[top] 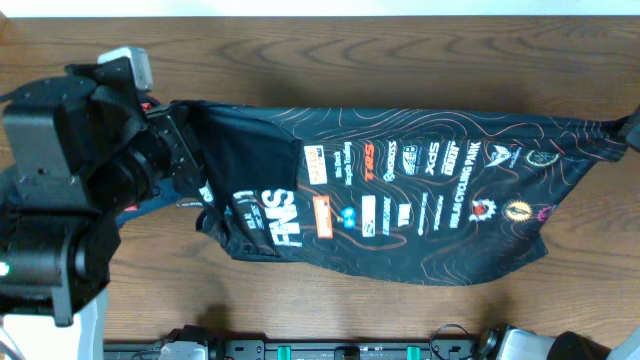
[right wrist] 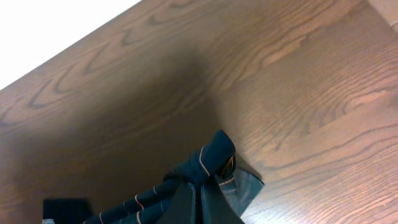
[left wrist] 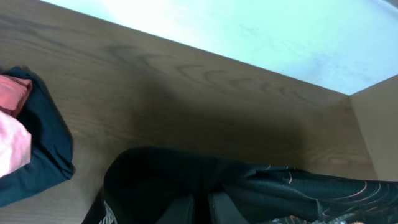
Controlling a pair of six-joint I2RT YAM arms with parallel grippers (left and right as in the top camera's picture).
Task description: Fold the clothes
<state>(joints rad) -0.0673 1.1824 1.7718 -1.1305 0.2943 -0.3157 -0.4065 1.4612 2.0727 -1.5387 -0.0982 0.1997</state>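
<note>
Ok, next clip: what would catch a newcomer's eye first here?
The black thin sports jersey with orange contour lines and white sponsor logos is stretched out in the air above the brown wooden table. The left gripper pinches its bunched end at the left, and the right gripper pinches a corner at the far right. A salmon-pink garment bundled with a navy blue garment lies by the left arm.

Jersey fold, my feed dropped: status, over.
Left gripper shut on jersey, left end. Right gripper shut on right corner. Jersey stretched between them. Navy garment beside left end.
</note>
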